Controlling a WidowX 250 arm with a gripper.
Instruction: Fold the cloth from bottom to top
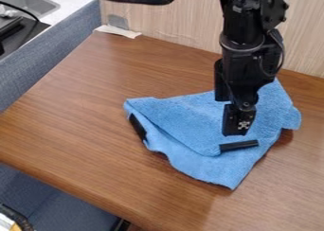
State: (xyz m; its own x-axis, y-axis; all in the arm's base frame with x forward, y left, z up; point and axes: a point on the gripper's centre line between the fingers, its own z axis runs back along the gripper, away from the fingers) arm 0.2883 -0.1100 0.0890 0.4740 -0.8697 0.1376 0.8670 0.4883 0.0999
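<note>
1. Reference: clock directions apply to the camera view, with 12 at its top edge.
2. Arm: the black arm (244, 50) enters at 1 o'clock and hangs down over the cloth (184, 119).
3. Gripper: the gripper (238, 123) is at the arm's lower end, in line with the right-hand part of the cloth. Its opening cannot be told, nor can it be told whether it has hold of the cloth.
4. Cloth position: the blue cloth lies on the brown wood-grain table (82, 116), around 4 o'clock from the view's centre. The arm hides part of it.
5. Cloth condition: it is partly doubled. An upper layer spans from the 10 o'clock corner to a rounded tip near 6 o'clock. The lower layer extends past this tip to a corner between 5 and 6 o'clock. The outline is uneven, with a further corner at 3 o'clock.
6. Strips: one black strip (239, 146) lies beside the rounded tip. A second black strip (137, 127) is at the cloth's 9 o'clock edge.
7. Surroundings: a pale wood-grain panel (171, 17) stands behind the table at 12 o'clock. A white scrap (118, 31) is at the table's 11 o'clock corner. A metal sink (30, 4) is farther out at 11 o'clock.
</note>
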